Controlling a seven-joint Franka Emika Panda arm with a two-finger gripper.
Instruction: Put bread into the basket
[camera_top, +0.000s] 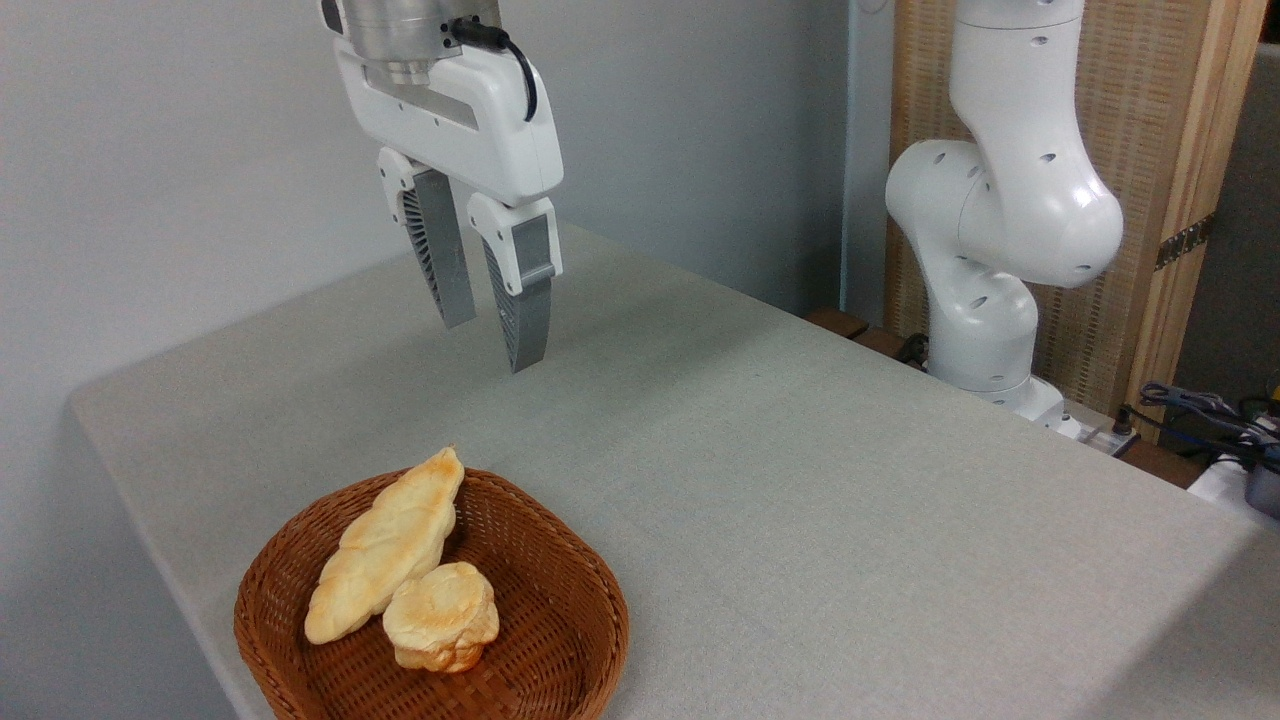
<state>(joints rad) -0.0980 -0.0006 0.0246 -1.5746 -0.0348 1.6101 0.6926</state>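
One big table (800, 480) fills most of the view. It has a plain pale grey-green cloth on it. Behind it is a bare light grey wall (180, 150). Far off to the right of the gripper stands the white robot arm base (1000, 230), in front of a woven panel with a wood frame (1160, 130). Some cables (1200, 410) lie by the table's right edge.

Up high hangs the gripper (490, 330). Its two grey fingers (525, 310) point down with a wide gap between them. It holds nothing and touches nothing.

Below the gripper, and closer to the camera, sits the basket (560, 640) on the table near the left edge. It is brown and woven. Inside it lies the bread (385, 545), long and golden, with one pointy end resting up on the basket's far rim. A small round bun (440, 615) lies in the basket too, touching the bread on its right side. Nothing stands between the gripper and the basket, only bare cloth.
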